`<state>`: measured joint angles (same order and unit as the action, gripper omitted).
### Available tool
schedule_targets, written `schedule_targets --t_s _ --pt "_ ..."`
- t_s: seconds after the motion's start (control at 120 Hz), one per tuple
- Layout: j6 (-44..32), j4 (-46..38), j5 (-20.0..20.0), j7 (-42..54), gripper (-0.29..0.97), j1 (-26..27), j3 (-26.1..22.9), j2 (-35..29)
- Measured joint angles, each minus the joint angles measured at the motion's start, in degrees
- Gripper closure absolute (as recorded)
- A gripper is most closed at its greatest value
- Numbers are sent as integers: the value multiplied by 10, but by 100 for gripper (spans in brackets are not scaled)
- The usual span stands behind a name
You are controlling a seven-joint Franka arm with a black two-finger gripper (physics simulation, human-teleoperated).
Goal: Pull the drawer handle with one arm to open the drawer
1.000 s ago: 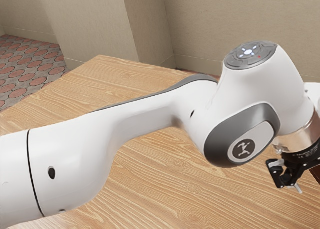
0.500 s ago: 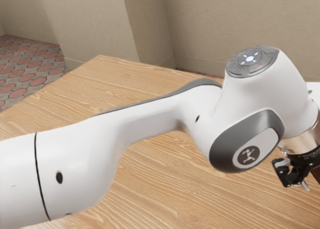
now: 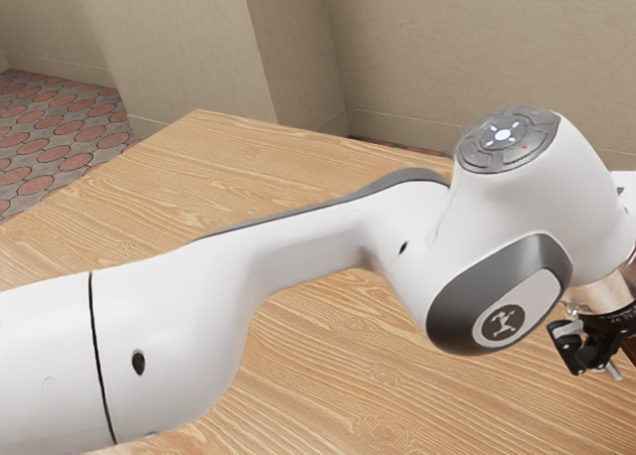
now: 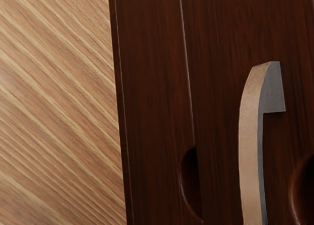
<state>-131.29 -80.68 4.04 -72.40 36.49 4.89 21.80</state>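
Note:
Close in front of my hand in the wrist view stands a dark brown wooden drawer front [image 4: 152, 87]. On it sits a curved tan handle [image 4: 251, 151] with a grey inner side. Two rounded dark patches lie on the wood on either side of the handle. A narrow seam runs down the front between the handle and the cabinet's edge. In the exterior view my white arm [image 3: 328, 256] stretches across the table, and my hand [image 3: 596, 326] sits at the exterior view's right edge, partly cut off. A sliver of dark brown wood [image 3: 629, 348] shows just behind it.
The light wooden table [image 3: 199, 177] runs under the arm and beside the cabinet [image 4: 54, 112]. Beige walls stand behind the table, and a patterned red floor [image 3: 50, 127] lies off the exterior view's left.
The arm has slid steadily toward the exterior view's right. The hand has gone lower and further past that edge, toward the dark wood.

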Motion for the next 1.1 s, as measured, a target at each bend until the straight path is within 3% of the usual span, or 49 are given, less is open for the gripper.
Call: schedule_targets --t_s 0.3,0.667,1.1 --pt "-9 -1 0 -3 0 0 1 6" --pt "-9 -3 -1 -6 24 1 7 3" --pt "1 -61 -1 -8 29 -2 14 -44"
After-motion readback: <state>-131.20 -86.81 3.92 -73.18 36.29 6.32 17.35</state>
